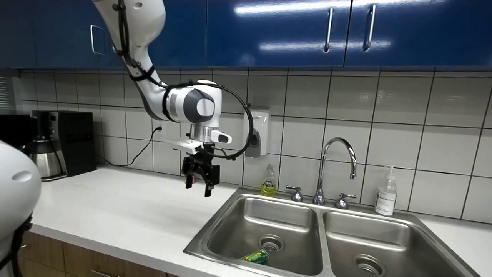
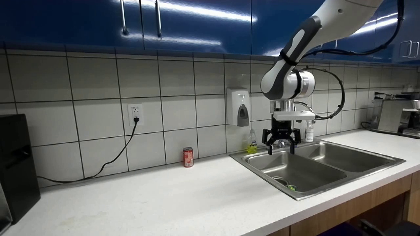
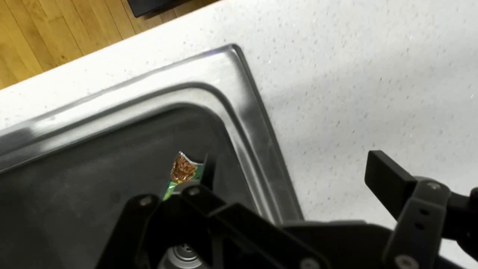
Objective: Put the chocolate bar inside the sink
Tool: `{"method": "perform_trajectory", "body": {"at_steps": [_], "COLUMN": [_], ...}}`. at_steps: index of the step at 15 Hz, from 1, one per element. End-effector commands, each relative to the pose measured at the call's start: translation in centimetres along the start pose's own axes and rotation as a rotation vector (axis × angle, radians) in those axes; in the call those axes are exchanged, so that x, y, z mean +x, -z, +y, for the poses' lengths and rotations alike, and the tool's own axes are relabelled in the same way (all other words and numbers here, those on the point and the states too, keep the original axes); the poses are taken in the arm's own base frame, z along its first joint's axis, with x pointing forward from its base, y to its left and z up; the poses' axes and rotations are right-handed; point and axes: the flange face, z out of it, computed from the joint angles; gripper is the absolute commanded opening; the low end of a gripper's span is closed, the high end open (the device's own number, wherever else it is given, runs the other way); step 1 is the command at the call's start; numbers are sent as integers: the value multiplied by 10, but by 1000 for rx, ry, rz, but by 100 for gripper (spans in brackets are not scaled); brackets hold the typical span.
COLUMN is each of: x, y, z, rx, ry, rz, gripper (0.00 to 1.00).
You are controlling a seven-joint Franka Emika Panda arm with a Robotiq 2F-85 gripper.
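Note:
The chocolate bar (image 1: 256, 257) is a small green packet lying on the floor of the left-hand basin of the steel sink (image 1: 284, 217), close to the drain and the front wall. In an exterior view only a small green part of it (image 2: 291, 187) shows in the sink (image 2: 311, 178). In the wrist view its reddish-brown end (image 3: 183, 169) shows past the finger, with the rest hidden behind the gripper. My gripper (image 1: 198, 187) is open and empty, well above the counter and sink edge. Its fingers are spread wide in the wrist view (image 3: 293, 170), with the sink rim (image 3: 257, 127) and counter below.
A red can (image 2: 188, 157) stands on the counter by the wall. A dish soap bottle (image 1: 268, 182), the chrome faucet (image 1: 322, 169) and a pump bottle (image 1: 386, 196) line the back of the sink. A wall dispenser (image 2: 238, 106) and blue cabinets (image 1: 276, 34) are behind and above.

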Motion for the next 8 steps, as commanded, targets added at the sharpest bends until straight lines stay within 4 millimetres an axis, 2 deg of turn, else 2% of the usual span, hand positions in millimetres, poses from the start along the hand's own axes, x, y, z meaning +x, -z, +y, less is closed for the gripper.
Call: {"method": "perform_trajectory", "body": {"at_steps": [1,8], "x": [-42,-86], "y": [9,13], "z": [-24,-71], "rx": [16,-32], "ry": [161,335], "rz": [-54,-110], "gripper": [100,100]}}
